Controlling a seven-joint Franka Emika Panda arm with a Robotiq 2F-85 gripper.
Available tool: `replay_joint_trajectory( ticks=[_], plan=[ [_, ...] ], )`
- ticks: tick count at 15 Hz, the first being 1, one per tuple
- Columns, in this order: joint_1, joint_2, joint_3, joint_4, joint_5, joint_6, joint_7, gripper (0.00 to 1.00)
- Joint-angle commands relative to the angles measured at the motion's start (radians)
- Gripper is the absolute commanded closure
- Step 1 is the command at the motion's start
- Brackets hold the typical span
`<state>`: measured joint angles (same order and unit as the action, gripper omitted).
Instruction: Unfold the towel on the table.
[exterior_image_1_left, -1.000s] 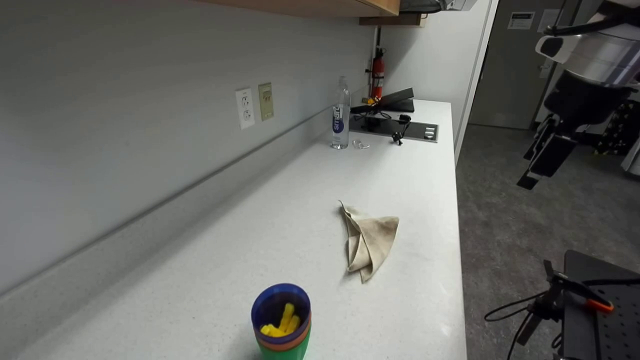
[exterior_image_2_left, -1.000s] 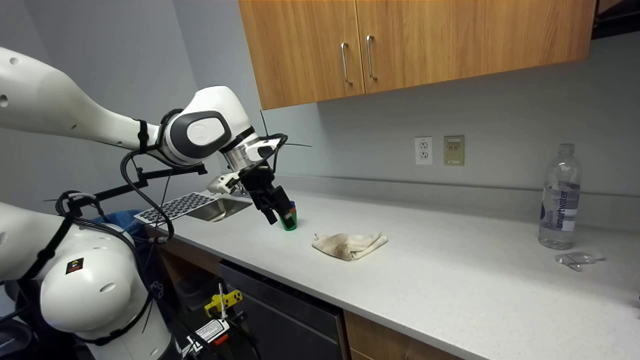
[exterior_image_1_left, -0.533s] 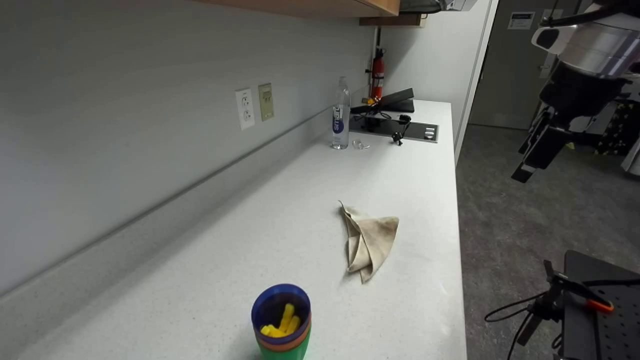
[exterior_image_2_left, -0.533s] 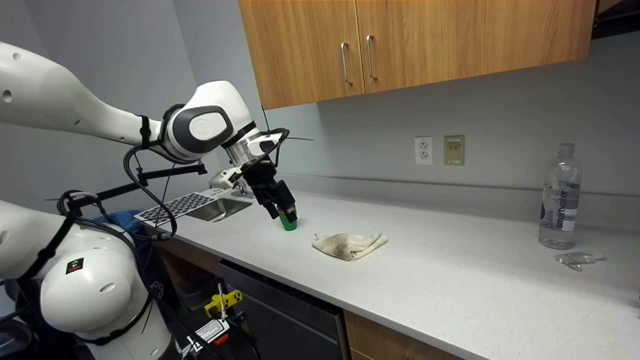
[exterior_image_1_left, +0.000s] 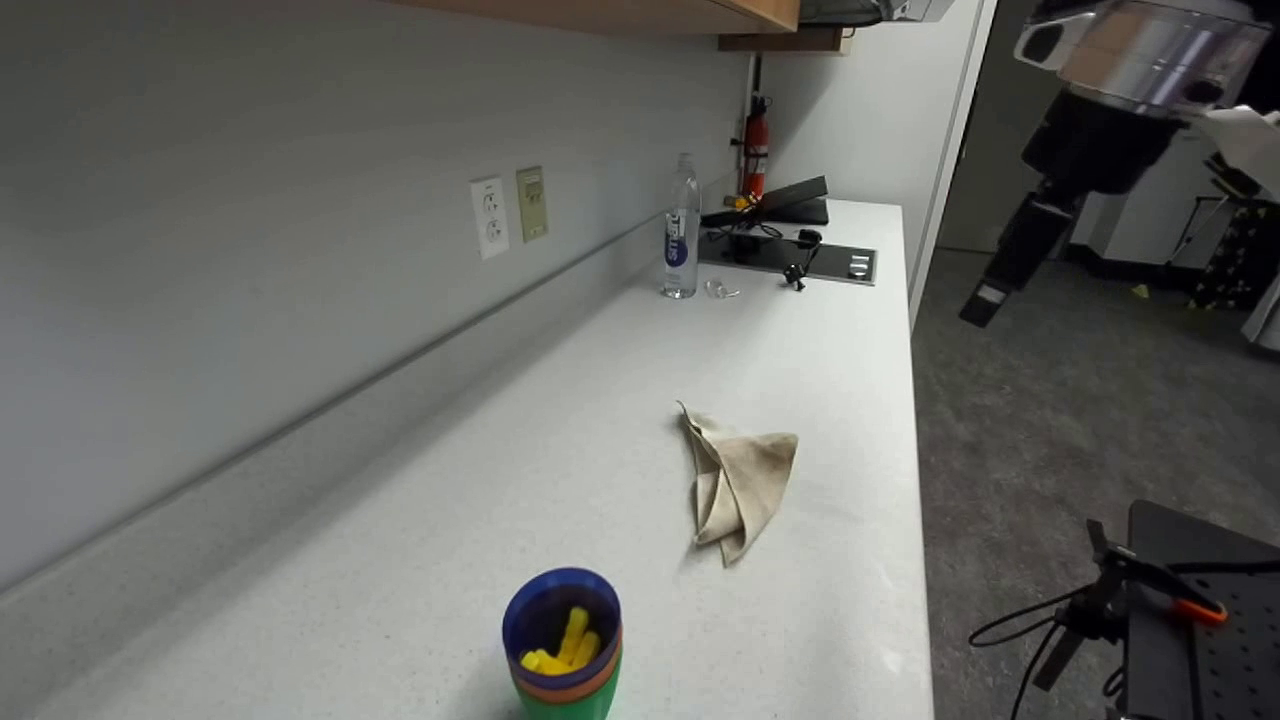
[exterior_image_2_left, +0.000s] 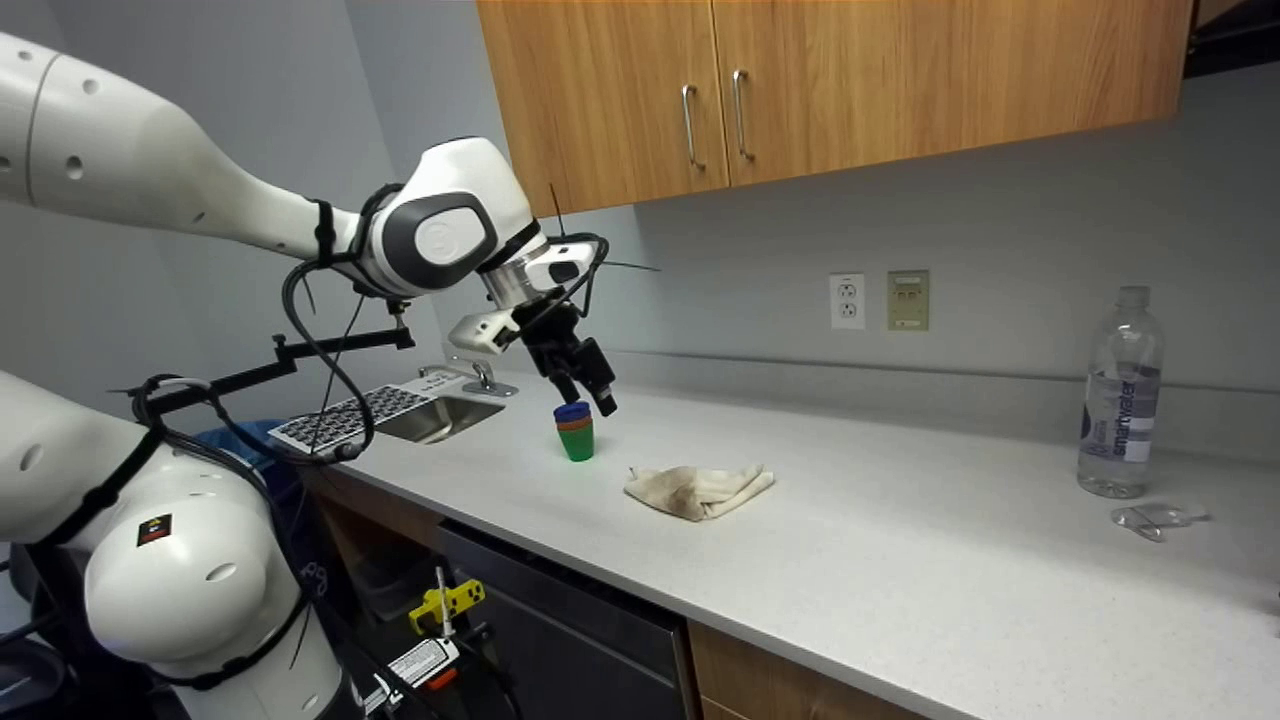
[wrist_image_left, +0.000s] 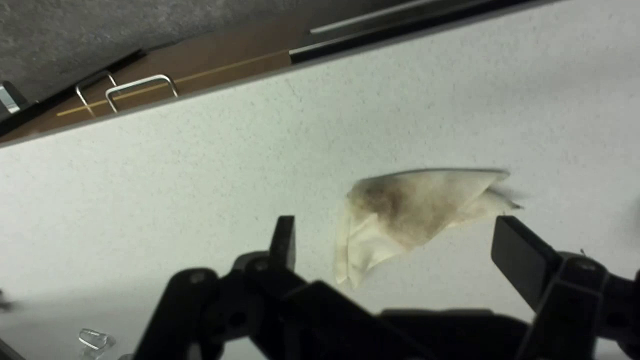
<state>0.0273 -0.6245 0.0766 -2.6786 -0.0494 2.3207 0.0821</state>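
Observation:
The towel (exterior_image_1_left: 745, 480) is a beige, stained cloth lying crumpled and folded over itself on the white table (exterior_image_1_left: 560, 470). In the other views too, the towel (exterior_image_2_left: 690, 492) shows bunched up, with a brown patch uppermost. Seen from the wrist, the towel (wrist_image_left: 415, 205) has layered folds at its left side and a pointed corner at its right. My gripper (wrist_image_left: 394, 235) is wide open, its black fingers apart with nothing held; the cloth appears beyond and between them. In an exterior view the gripper (exterior_image_2_left: 589, 400) hangs well above the table, up and left of the towel.
Stacked cups (exterior_image_1_left: 565, 695) with yellow pieces inside stand near the towel. A water bottle (exterior_image_2_left: 1118, 430) and a clear plastic piece (exterior_image_2_left: 1155, 518) are farther along the counter. Wooden cabinets (exterior_image_2_left: 850, 80) hang above, and a sink (exterior_image_2_left: 435, 420) lies at the far end.
My arm has moved, the gripper going up and left in an exterior view and up and right in another, uncovering the cups there. The towel has not moved; the jaws stay open.

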Motion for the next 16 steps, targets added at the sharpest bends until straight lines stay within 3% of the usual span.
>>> replay_joint_trajectory(
  ticks=[1, 2, 4, 16],
  plan=[
    [0.018, 0.252, -0.040, 0.219, 0.050, 0.042, -0.048, 0.00],
    [0.000, 0.109, -0.017, 0.095, 0.017, 0.029, -0.015, 0.00],
    [-0.001, 0.164, -0.020, 0.132, 0.018, 0.031, -0.016, 0.00],
    [0.017, 0.165, -0.030, 0.130, 0.041, 0.034, -0.046, 0.00]
  ],
)
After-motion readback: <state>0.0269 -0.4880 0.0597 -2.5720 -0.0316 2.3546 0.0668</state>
